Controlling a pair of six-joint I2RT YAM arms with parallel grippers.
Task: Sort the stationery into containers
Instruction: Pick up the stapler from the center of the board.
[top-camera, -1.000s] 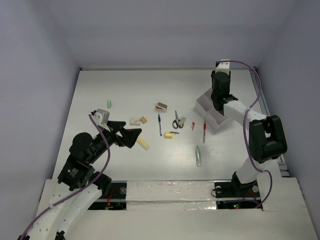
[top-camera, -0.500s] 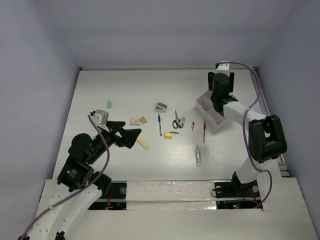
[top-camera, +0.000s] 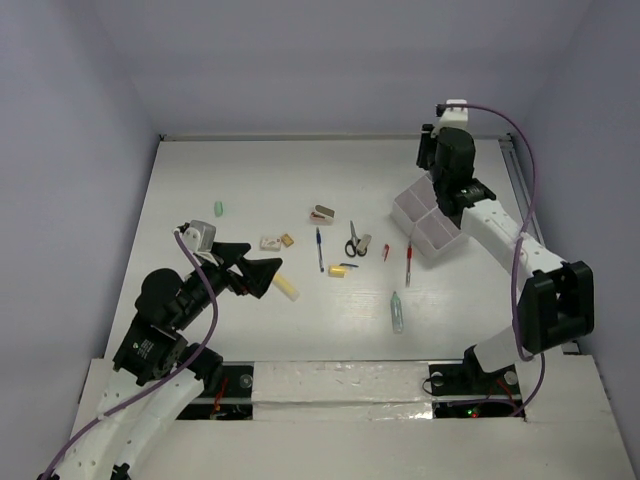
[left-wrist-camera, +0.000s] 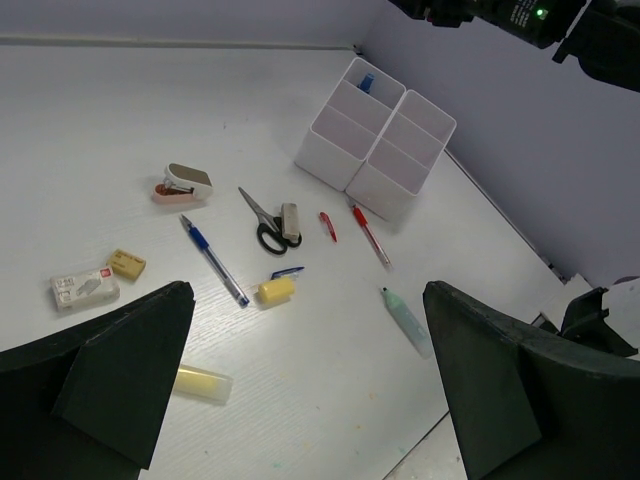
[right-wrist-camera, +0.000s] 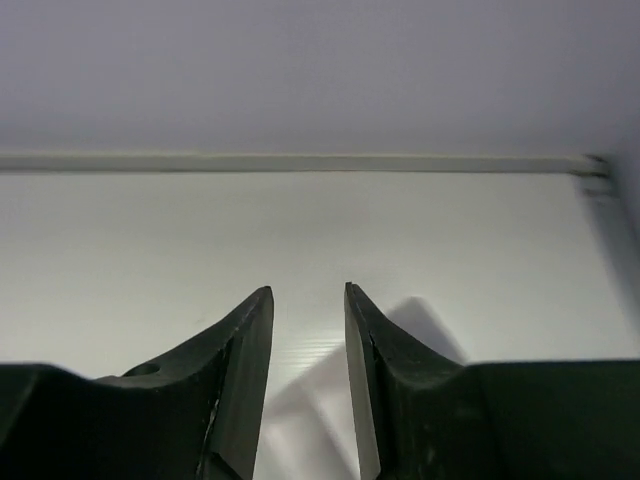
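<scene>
The white organizer tray (top-camera: 428, 232) stands at the right; in the left wrist view the tray (left-wrist-camera: 388, 192) has a blue item (left-wrist-camera: 366, 82) in its far compartment. Loose on the table lie a blue pen (top-camera: 319, 248), scissors (top-camera: 353, 240), a red pen (top-camera: 408, 265), a green marker (top-camera: 397, 312), a yellow stick (top-camera: 287, 288) and a small yellow piece (top-camera: 337, 270). My left gripper (top-camera: 266, 254) hovers wide open just left of the yellow stick. My right gripper (right-wrist-camera: 308, 290) is raised behind the tray, facing the back wall, its jaws apart and empty.
A pink and brown stapler (top-camera: 321, 213), a white eraser box (top-camera: 270, 242), a tan eraser (top-camera: 287, 239) and a green eraser (top-camera: 218, 208) lie left of centre. A small red piece (top-camera: 386, 252) rests beside the red pen. Walls close the table's back and sides.
My right gripper has lifted out of the tray and swung toward the back wall; its jaws widened, then narrowed. The left arm has not moved.
</scene>
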